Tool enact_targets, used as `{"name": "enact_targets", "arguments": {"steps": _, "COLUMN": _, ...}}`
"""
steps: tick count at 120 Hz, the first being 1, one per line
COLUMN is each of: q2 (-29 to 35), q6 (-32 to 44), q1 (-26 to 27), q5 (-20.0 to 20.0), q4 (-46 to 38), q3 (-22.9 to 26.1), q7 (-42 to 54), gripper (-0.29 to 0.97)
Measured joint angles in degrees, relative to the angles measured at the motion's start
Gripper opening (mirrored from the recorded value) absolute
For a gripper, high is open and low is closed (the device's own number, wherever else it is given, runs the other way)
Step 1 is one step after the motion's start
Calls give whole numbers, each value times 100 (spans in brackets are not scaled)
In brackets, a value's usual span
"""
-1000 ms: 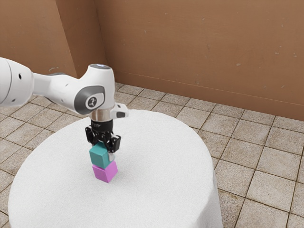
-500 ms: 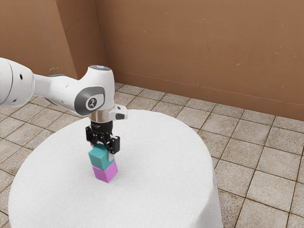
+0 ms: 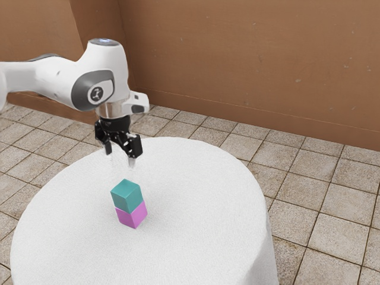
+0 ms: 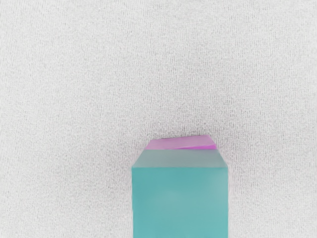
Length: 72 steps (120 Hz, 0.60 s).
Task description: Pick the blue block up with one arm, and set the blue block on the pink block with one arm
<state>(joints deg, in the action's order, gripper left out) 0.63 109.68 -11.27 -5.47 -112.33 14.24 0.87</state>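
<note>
blue block [image 3: 126,192] is sitting square on the pink block [image 3: 132,215], stack's on the round white worktop [image 3: 214,196]. arm comes in from the exterior view's left, wrist bent so the gripper [image 3: 120,153] points straight down, hovering above the stack, clear of it and a bit toward that left side. fingers are spread apart, holding nothing.
</note>
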Motion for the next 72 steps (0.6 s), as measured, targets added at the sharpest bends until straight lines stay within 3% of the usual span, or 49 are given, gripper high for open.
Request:
{"name": "enact_targets", "arguments": {"steps": 38, "q2": 150, "q6": -1055, "q1": 105, "q5": -16, "q4": 1806, "q3": 40, "q7": 47, "gripper": 68}}
{"name": "enact_targets", "arguments": {"steps": 72, "q2": 164, "q6": -1485, "q1": 415, "q5": -48, "q4": 2045, "q3": 9, "q7": -80, "gripper": 68}}
